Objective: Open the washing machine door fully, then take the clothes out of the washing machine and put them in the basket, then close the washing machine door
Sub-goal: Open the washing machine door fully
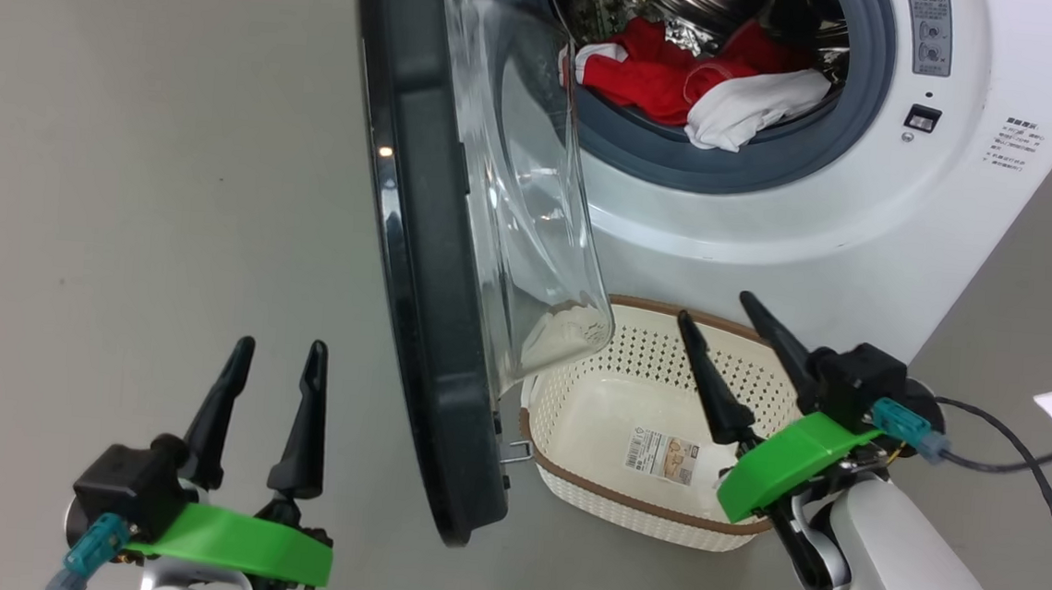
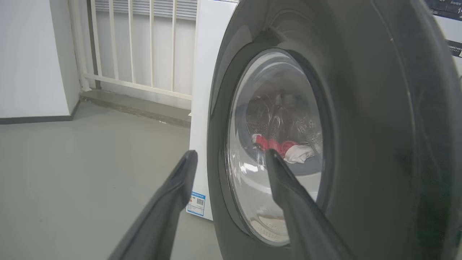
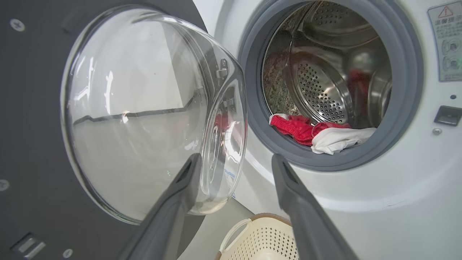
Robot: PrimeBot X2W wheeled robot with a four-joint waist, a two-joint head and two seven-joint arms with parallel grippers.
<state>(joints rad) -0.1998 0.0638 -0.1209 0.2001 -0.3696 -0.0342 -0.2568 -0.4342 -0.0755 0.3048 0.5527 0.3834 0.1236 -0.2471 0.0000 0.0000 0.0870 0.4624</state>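
Head view: what's in the way?
— The washing machine door [image 1: 425,279], swung open between left gripper [image 1: 283,345] and right gripper [image 1: 715,306]. Both gape empty; the right hovers over the basket [image 1: 573,409], clothes [image 1: 662,73] in the drum [image 1: 695,1] beyond.

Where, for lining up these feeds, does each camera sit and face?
Head view: on the head, looking down at the open door, washing machine and basket; left gripper and right gripper show, open.
Left wrist view: on the left wrist, facing the door's outer side; own fingers show.
Right wrist view: on the right wrist, facing the drum; own fingers show.
Shared: all three show the door and clothes.
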